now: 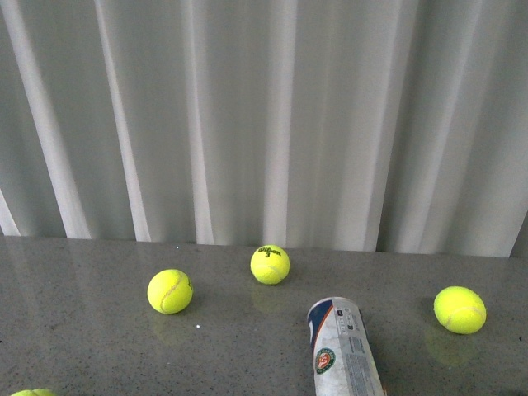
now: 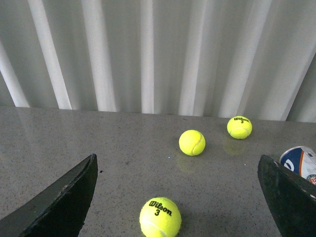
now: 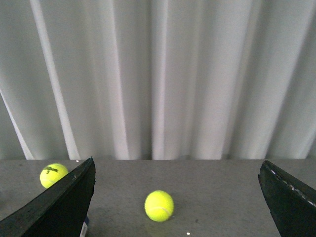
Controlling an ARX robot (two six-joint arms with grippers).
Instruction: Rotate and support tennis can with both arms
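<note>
The tennis can [image 1: 345,351] lies on its side on the grey tabletop at the near right in the front view, its navy and white end and round emblem facing the camera. Neither arm shows in that view. In the left wrist view my left gripper [image 2: 177,163] is open and empty above the table, and the can's end [image 2: 300,159] peeks out beside one finger [image 2: 289,197]. My right gripper [image 3: 177,165] is open too, holding nothing. A sliver of the can's label [image 3: 85,230] shows by its finger [image 3: 59,207].
Yellow-green tennis balls lie around the can: one left [image 1: 170,291], one behind it [image 1: 270,264], one right [image 1: 459,309], another at the near left edge [image 1: 31,393]. A ball marked Wilson 3 [image 2: 160,217] sits between the left fingers. White curtain [image 1: 264,115] backs the table.
</note>
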